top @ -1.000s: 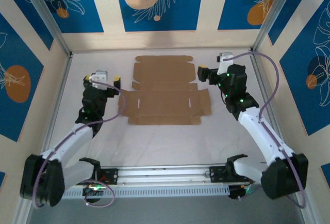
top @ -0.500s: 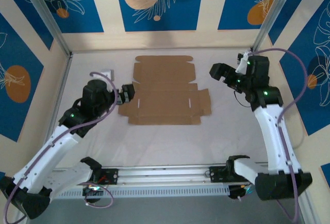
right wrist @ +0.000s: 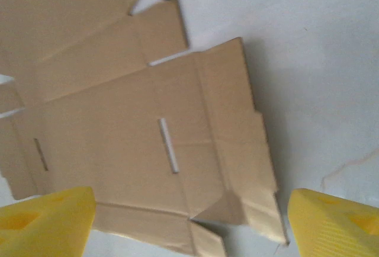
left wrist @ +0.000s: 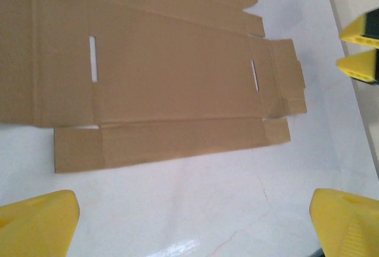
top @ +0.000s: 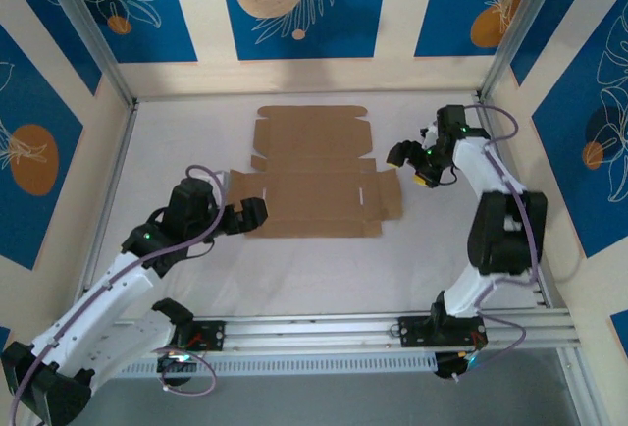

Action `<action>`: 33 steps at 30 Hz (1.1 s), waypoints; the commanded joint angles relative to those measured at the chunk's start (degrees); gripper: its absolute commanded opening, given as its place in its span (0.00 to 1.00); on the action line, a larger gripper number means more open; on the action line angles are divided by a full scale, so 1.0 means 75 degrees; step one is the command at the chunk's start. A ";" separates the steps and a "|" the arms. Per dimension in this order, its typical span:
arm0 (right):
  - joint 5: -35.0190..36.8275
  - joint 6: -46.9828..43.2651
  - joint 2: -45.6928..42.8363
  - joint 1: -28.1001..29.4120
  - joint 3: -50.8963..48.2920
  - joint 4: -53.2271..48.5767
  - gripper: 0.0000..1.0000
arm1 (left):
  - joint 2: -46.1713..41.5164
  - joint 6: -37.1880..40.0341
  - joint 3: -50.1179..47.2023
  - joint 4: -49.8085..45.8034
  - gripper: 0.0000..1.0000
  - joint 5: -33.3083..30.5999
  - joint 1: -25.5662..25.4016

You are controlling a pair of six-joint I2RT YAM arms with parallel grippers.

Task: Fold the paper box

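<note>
- The left arm (top: 147,249) reaches in from the near left of the white counter (top: 324,269). The left jaws are held well up, just off the near-left corner of the cardboard sheet.
- In the left wrist view their yellow fingertips (left wrist: 35,224) sit at opposite bottom corners of the picture. The left jaws are spread wide with only bare counter between them, and they hold nothing.
- The paper box (top: 314,176) lies unfolded in the middle of the counter, toward the back wall. It is a plain brown die-cut sheet.
- A broad panel forms the far side of the sheet. In front of it is a long panel with two narrow slots, with flaps at each end and a narrow strip along the near edge.
- From the left wrist the sheet (left wrist: 166,73) lies flat beyond the fingertips, apart from them.
- From the right wrist the sheet (right wrist: 148,138) shows its right end. A small corner tab there seems to lift a little off the counter, though the focus is too soft to be sure.
- The right arm (top: 496,230) bends in from the right side. The right jaws sit just beside the sheet's right end flap.
- Their yellow fingertips (right wrist: 47,218) stand far apart at the bottom corners of the right wrist view, over that end of the sheet. The right jaws are open and grip nothing.
</note>
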 commanded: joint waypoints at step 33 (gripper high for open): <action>-0.2565 0.1218 0.0796 0.0390 -0.1321 0.2410 0.11 | -0.0729 -0.1490 -0.1351 0.0763 1.00 0.0263 0.0046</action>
